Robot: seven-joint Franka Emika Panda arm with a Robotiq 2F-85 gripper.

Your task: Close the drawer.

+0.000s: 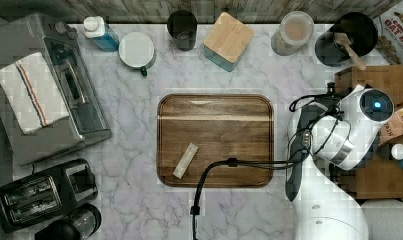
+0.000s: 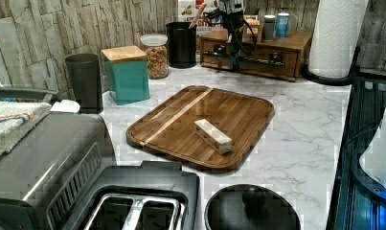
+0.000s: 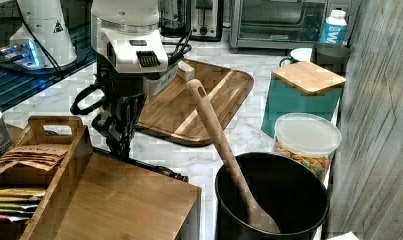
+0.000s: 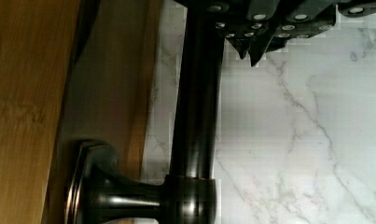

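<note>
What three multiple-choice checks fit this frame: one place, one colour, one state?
1. The pincer is:
A. over the tray
B. by the drawer's handle
C. above the toaster

2. The body of the canister with the wooden lid is:
A. red
B. white
C. teal

3. The clear jar is:
A. lidded
B. open
C. tipped over

Answers:
1 B: the pincer hangs in front of the drawer, and the wrist view shows the handle right beside it.
2 C: the canister is teal below its lid.
3 A: the clear jar stands upright with a pale lid on.
</note>
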